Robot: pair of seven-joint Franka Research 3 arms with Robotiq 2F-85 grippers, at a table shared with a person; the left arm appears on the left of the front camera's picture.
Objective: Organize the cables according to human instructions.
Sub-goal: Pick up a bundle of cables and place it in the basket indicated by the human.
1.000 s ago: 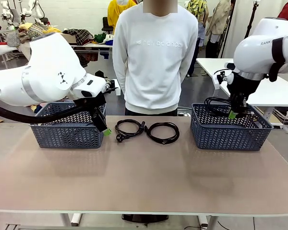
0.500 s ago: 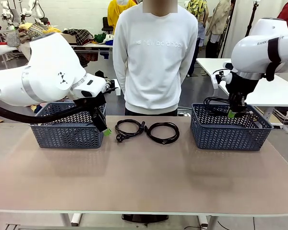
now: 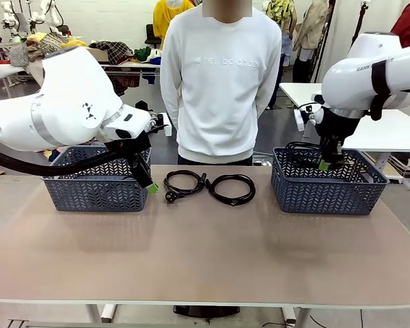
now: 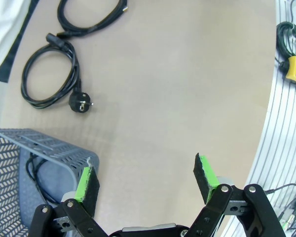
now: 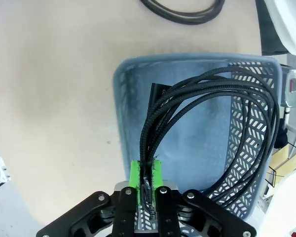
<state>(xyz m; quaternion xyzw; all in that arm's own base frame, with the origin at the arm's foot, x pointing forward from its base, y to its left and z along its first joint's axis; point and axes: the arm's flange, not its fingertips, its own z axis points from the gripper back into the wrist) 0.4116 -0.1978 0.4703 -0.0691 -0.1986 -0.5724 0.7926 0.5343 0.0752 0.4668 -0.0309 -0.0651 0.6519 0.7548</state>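
Over the right basket (image 3: 328, 195), the right hand (image 3: 324, 165) points down, gripping a cable (image 5: 147, 140).

- A big brown table (image 3: 205, 253) fills the front of the room. Its top is flat and smooth.
- Far behind the table is a white wall (image 3: 116, 17).
- Behind the table's left end, near that wall, stands a long white table (image 3: 133, 66). Heaps of coloured clothes (image 3: 116, 51) lie on it.
- A black chair (image 3: 152, 34) stands farther back than the long table.
- Behind the table's right end stands another white table (image 3: 396, 133).
- The floor (image 3: 290, 126) behind the table is grey and smooth.
- Some people (image 3: 167, 17) stand far behind the table.
- The light is bright and even all over.
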